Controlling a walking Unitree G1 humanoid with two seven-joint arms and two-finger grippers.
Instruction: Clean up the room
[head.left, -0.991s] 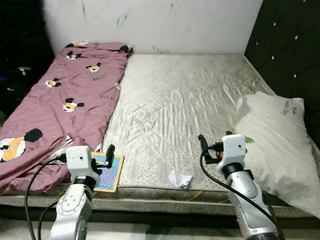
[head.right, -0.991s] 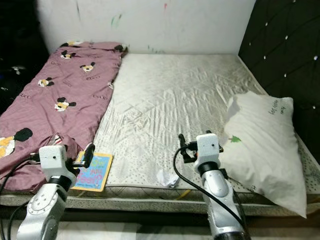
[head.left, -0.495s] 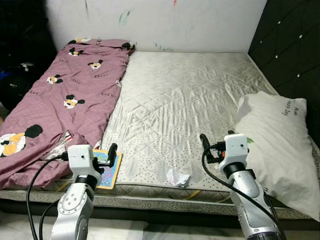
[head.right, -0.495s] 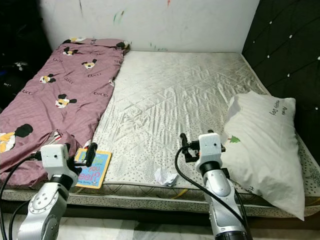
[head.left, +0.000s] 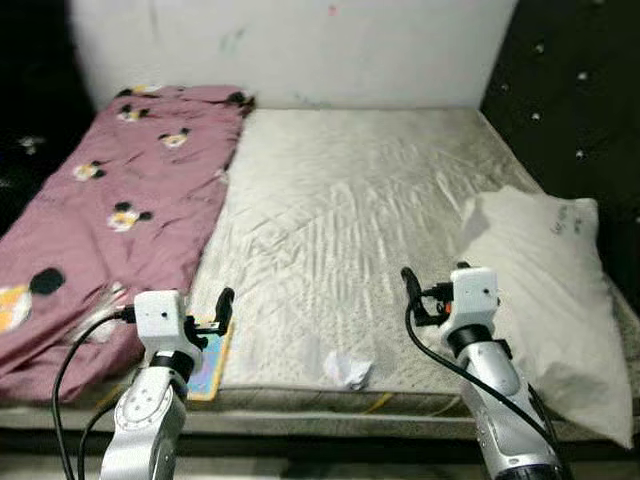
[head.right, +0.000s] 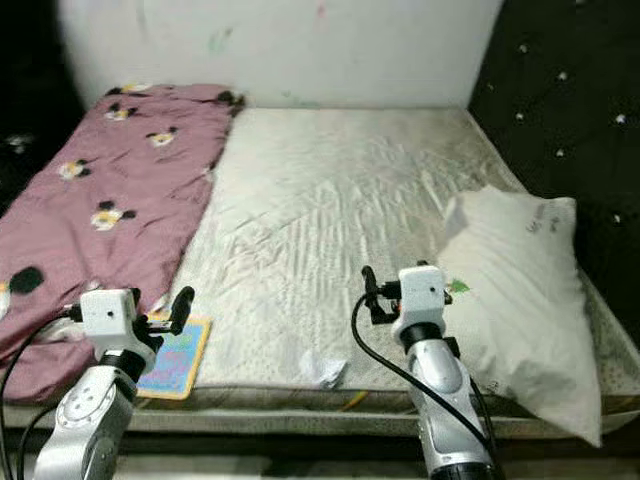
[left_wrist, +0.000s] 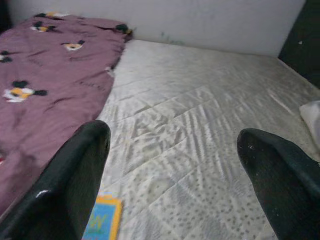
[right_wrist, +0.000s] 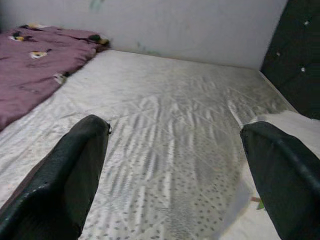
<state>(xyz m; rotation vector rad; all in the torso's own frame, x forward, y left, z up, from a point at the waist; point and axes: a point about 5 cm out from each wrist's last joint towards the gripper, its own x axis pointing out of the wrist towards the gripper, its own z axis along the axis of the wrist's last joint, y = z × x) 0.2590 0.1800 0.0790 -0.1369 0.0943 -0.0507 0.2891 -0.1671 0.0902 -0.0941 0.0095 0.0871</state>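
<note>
Left eye view: my left gripper (head.left: 222, 303) and right gripper (head.left: 408, 283), both spread wide and empty, hover above the mattress (head.left: 350, 210). Crumpled paper (head.left: 346, 369) lies near-edge; a clumsy pinch could knock it floorward.

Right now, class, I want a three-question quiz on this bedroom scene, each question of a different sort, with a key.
1. True or false: the pillow lies on the robot's right side of the mattress.
2. What lies nearest the mattress's front edge? A) crumpled paper B) a shoe C) a cup
3. Fill in: the colourful book sits beside the purple ____.

Key: 1 true; 2 A; 3 blanket. Both the left gripper and the right gripper are open, holding nothing.
</note>
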